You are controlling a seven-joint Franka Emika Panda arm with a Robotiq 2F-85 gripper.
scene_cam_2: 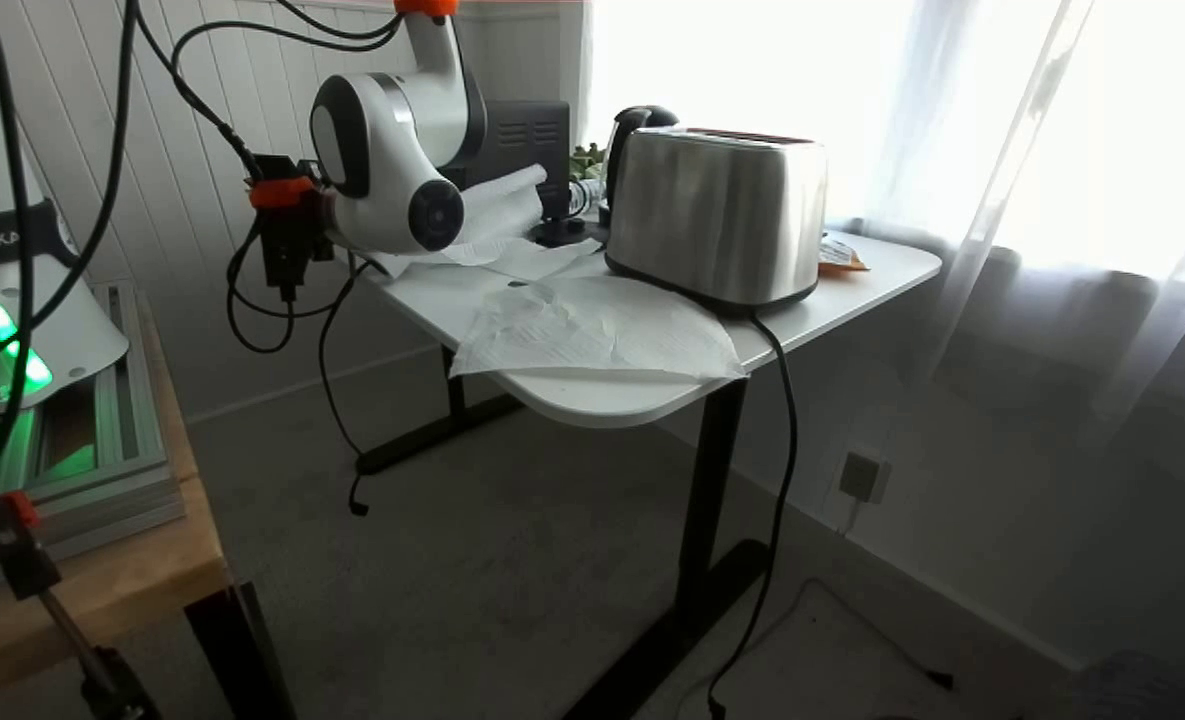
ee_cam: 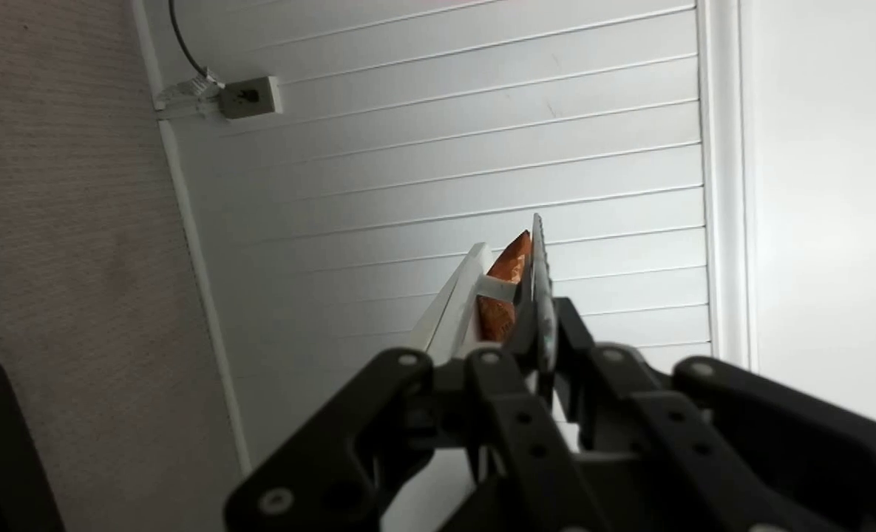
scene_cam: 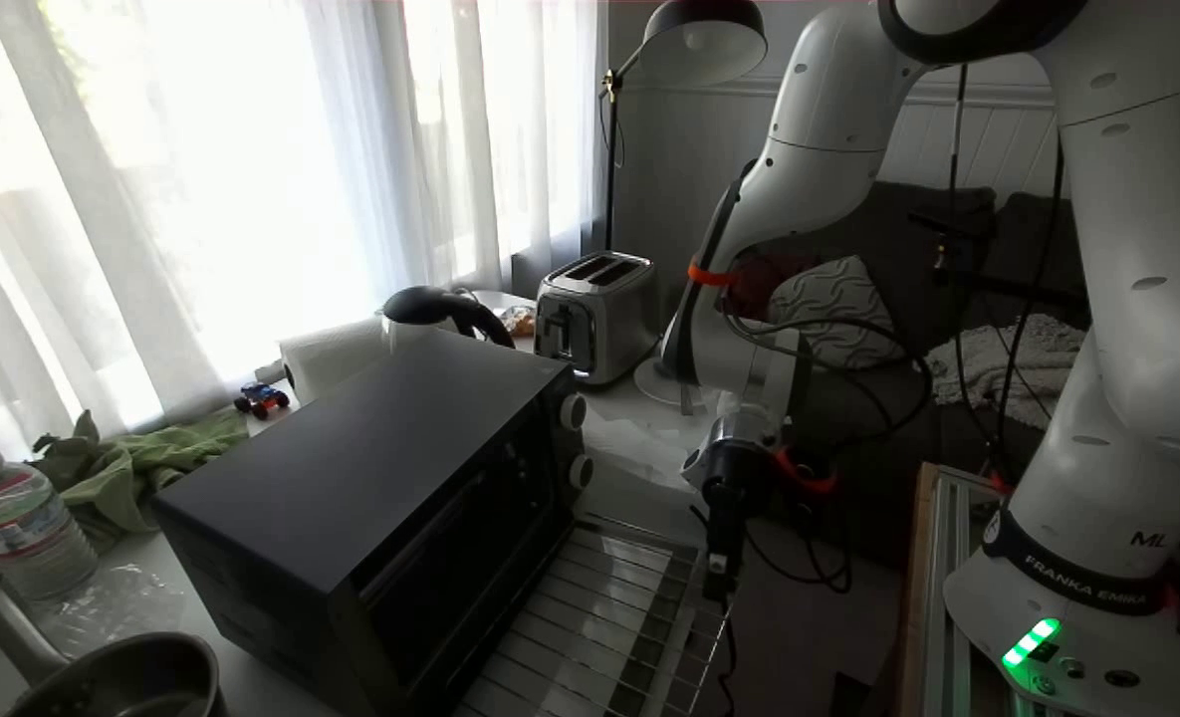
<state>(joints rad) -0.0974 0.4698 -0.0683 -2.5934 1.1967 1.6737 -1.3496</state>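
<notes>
A dark toaster oven (scene_cam: 370, 428) stands on the table with its front open. A wire rack (scene_cam: 590, 627) lies level in front of it, over the lowered door. My gripper (scene_cam: 717, 573) is at the rack's outer edge near its far corner. In the wrist view the fingertips (ee_cam: 545, 325) are close together on a thin grey edge that looks like the rack (ee_cam: 542, 273), seen edge-on. A pale bar (ee_cam: 467, 303), perhaps the door handle, and an orange packet (ee_cam: 500, 318) show just beside the fingers. In an exterior view the arm's wrist (scene_cam_2: 382, 170) hides the fingers.
A metal toaster (scene_cam: 599, 319) (scene_cam_2: 712, 215) and white sheets (scene_cam_2: 592, 330) are on the table near the arm. A black-handled kettle (scene_cam: 450, 309) stands behind the oven. A pan (scene_cam: 121, 677), bottle (scene_cam: 22, 518) and green cloth (scene_cam: 141, 468) lie beside it. Loose cables (scene_cam_2: 332, 330) hang from the wrist.
</notes>
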